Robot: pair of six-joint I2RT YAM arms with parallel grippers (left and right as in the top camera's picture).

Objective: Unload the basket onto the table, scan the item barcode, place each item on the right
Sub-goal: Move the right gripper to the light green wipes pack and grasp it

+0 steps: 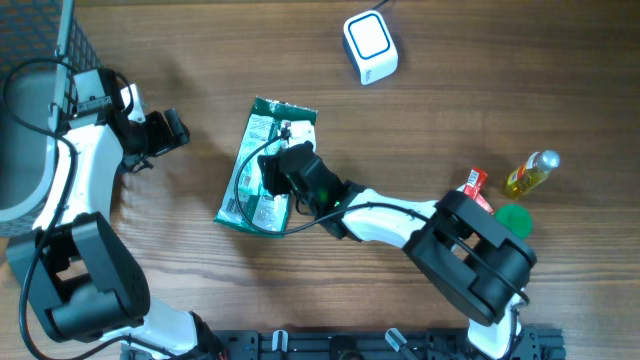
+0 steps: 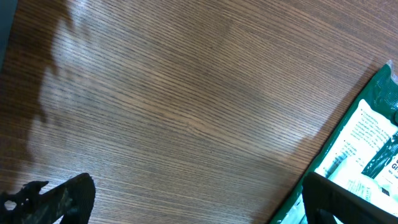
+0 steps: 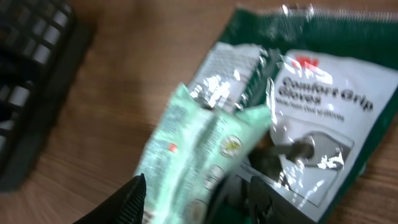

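Note:
A dark green glove package (image 1: pixel 262 150) with a white label lies flat in the middle of the table. My right gripper (image 1: pixel 280 180) is over it. In the right wrist view the gripper (image 3: pixel 198 190) is closing on a pale green packet (image 3: pixel 199 134), which is blurred and raised over the glove package (image 3: pixel 323 106). No barcode shows on either item. The white scanner (image 1: pixel 370 46) stands at the back, apart from both arms. My left gripper (image 1: pixel 168 130) hangs open over bare wood (image 2: pixel 186 112), with nothing between its fingers. The package's edge (image 2: pixel 367 143) lies by its right finger (image 2: pixel 339 202).
A grey wire basket (image 1: pixel 35 90) fills the far left. A red packet (image 1: pixel 476 182), a yellow bottle (image 1: pixel 530 172) and a green lid (image 1: pixel 514 218) sit at the right. A dark keyboard-like object (image 3: pixel 31 74) lies at the left of the right wrist view.

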